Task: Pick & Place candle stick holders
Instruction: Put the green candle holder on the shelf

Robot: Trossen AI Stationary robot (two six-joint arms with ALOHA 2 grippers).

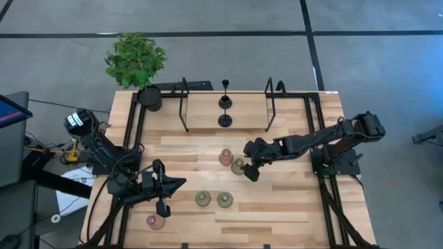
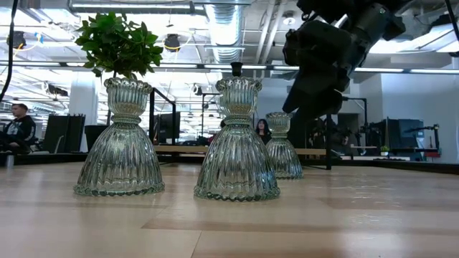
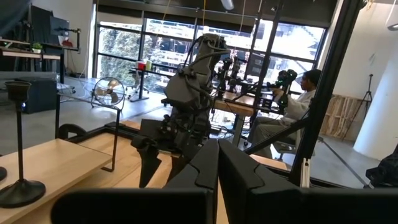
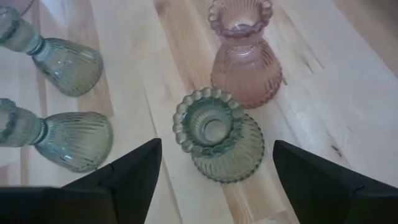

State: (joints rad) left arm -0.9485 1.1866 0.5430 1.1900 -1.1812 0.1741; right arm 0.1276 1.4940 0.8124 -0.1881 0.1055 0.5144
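The right pincer (image 4: 214,171) hangs wide open over an olive-green holder (image 4: 217,144) near the middle of the surface (image 1: 291,214), one finger on either side, not touching it. A pink holder (image 4: 244,55) stands just beside it. Two more green holders (image 1: 213,200) stand toward the front edge. The left pincer (image 1: 178,184) is shut and empty near the front-left corner.

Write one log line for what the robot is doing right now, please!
right gripper: open, above olive-green holder | pink holder: beside it | left gripper: shut, waiting near table's left front
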